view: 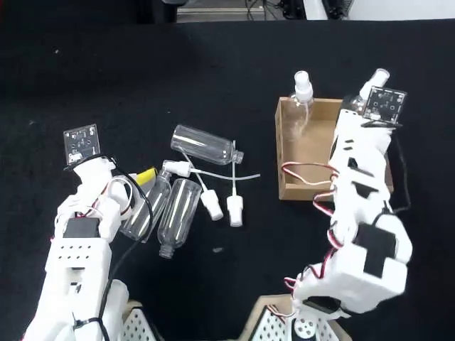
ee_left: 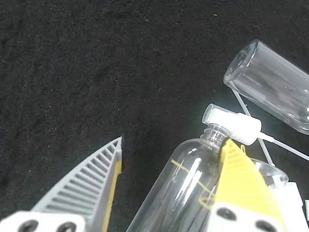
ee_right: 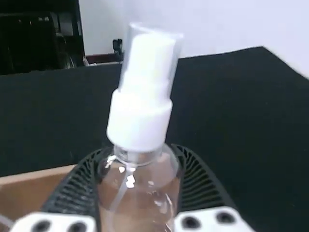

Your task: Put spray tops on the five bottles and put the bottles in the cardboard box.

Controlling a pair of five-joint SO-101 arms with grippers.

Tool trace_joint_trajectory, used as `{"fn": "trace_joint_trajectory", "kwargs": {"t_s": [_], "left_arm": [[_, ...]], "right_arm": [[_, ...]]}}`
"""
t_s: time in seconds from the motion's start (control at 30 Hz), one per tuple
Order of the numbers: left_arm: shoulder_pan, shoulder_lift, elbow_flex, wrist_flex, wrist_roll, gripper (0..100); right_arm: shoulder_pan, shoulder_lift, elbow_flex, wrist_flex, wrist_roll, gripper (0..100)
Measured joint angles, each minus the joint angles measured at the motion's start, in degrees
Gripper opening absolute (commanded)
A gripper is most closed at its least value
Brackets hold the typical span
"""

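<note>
Clear plastic bottle (ee_right: 140,145), capped, is held at its shoulder between right gripper (ee_right: 137,169) fingers, cardboard box (view: 281,145) just below them. Prob. light, slippery, thin-walled: soft squeeze is advised. Left gripper (ee_left: 166,179) is spread wide w/ second bottle (ee_left: 186,186) lying between fingers.

Clear bottles (view: 178,211), white spray tops (view: 235,209), brown box (view: 306,190), black table (view: 142,71)

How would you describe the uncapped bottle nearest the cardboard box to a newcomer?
Start at the cardboard box and look left, where three clear bottles lie. Take the crosswise bottle farthest back, its open neck pointing toward the box. The capped bottle and the other open bottle lie side by side in front of it.
</note>
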Motion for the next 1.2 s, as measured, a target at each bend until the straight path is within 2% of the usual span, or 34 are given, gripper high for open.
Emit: {"fn": "trace_joint_trajectory", "kwargs": {"t_s": [0.5,1.2], "left_arm": [[0.0,0.0,0.0,0.0,0.0,30],[0.0,0.0,0.0,0.0,0.0,30]], "right_arm": [[0.0,9.49,-9.23,-0.7,0.0,1.1],[0.0,10.64,-10.99,-0.88,0.09,1.2]]}}
